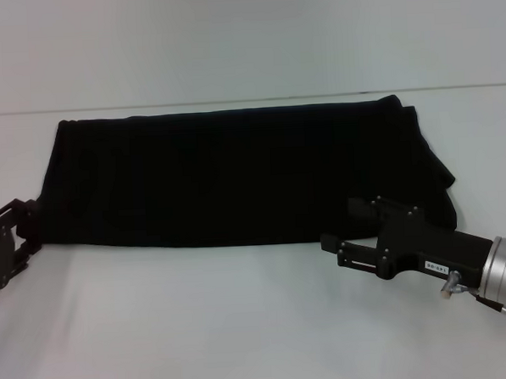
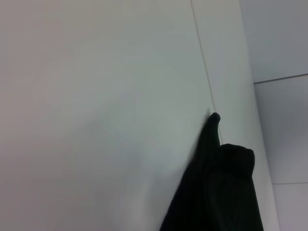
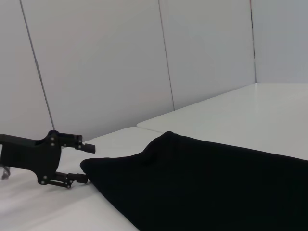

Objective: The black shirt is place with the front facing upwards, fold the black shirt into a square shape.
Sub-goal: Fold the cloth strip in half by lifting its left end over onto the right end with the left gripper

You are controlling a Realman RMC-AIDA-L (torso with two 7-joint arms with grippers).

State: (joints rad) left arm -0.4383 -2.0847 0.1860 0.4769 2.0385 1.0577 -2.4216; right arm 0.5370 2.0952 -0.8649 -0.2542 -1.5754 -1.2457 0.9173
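The black shirt lies on the white table as a long, wide band folded flat. Its print and neck label are hidden. My left gripper is open just off the shirt's left near corner; the right wrist view also shows it open beside that corner. My right gripper is open at the shirt's near edge towards the right end, holding nothing. The left wrist view shows a bunched end of the shirt. The right wrist view shows the shirt spread across the table.
Bare white table surface lies in front of the shirt. White wall panels stand behind the table's far edge. No other objects show.
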